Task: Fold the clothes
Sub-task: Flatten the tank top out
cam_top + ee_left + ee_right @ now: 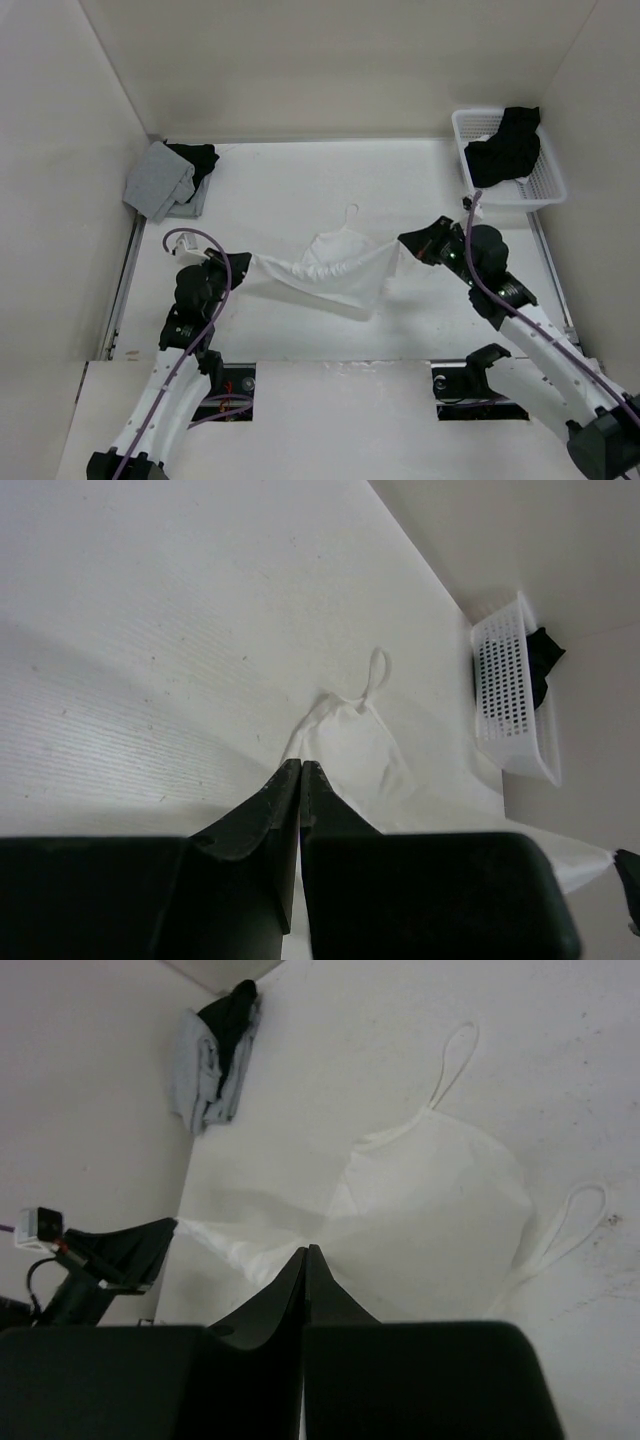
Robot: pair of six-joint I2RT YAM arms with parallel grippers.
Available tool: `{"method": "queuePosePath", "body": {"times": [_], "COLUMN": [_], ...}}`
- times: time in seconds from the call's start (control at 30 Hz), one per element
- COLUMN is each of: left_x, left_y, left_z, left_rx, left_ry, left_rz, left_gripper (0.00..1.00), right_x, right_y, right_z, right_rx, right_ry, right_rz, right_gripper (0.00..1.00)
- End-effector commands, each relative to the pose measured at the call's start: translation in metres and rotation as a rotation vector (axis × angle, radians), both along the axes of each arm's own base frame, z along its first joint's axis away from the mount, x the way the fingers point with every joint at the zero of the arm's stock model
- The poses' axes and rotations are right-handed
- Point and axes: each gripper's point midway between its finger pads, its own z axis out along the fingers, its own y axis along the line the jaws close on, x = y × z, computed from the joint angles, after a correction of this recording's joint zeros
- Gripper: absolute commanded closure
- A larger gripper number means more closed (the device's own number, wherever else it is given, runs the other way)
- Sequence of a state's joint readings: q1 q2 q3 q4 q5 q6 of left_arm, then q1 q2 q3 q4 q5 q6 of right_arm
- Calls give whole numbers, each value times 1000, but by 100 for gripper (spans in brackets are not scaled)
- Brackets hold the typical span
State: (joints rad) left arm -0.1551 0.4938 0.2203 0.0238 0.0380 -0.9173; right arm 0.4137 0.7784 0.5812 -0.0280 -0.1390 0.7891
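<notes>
We are pinching the white camisole (335,268) at both ends, our left claw (247,262) clamping its left edge and our right claw (408,243) clamping its right edge. It is stretching between them over the middle of the counter (300,180), straps pointing far.

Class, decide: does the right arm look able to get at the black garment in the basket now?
Probably not yet. The basket sits close, nothing between, but the right arm's jaws are shut on the white garment, stretched across to the left arm's jaws.
</notes>
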Motion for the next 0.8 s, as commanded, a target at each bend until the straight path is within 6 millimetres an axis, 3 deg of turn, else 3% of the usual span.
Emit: {"method": "queuePosePath", "body": {"times": [0.0, 0.1, 0.17, 0.23, 0.3, 0.37, 0.43, 0.5, 0.57, 0.63, 0.7, 0.77], "left_x": [6, 6, 5, 4, 3, 2, 2, 3, 4, 5, 6, 7], "left_y": [0, 1, 3, 5, 6, 6, 7, 9, 8, 7, 7, 7], "left_z": [9, -2, -9, -14, -17, -21, -23, -25, -25, -23, -21, -20], "left_rx": [5, 9, 11, 12, 12, 13, 13, 16, 19, 19, 20, 22], "left_ry": [-48, -25, -11, 1, 7, 13, 16, 27, 26, 20, 15, 13], "left_rz": [-7, -1, 6, 9, 11, 14, 17, 21, 16, 12, 10, 10], "left_gripper": [98, 98, 97, 97, 97, 97, 97, 96, 96, 96, 96, 96], "right_x": [26, 69, 105, 125, 125, 103, 66, 24, -14, -48, -66, -72], "right_y": [-10, -20, -34, -42, -42, -24, -6, 8, 21, 33, 41, 45], "right_z": [-55, -89, -97, -94, -78, -71, -76, -94, -115, -136, -150, -160], "right_rx": [-99, -151, -157, -142, -135, -148, -168, -176, -164, -158, -148, -159], "right_ry": [136, 196, 201, 197, 159, 122, 104, 120, 175, 241, 282, 299], "right_rz": [-69, -136, -203, -234, -241, -189, -123, -57, 9, 69, 89, 86], "right_gripper": [99, 98, 96, 88, 75, 66, 63, 75, 96, 99, 91, 74]}}
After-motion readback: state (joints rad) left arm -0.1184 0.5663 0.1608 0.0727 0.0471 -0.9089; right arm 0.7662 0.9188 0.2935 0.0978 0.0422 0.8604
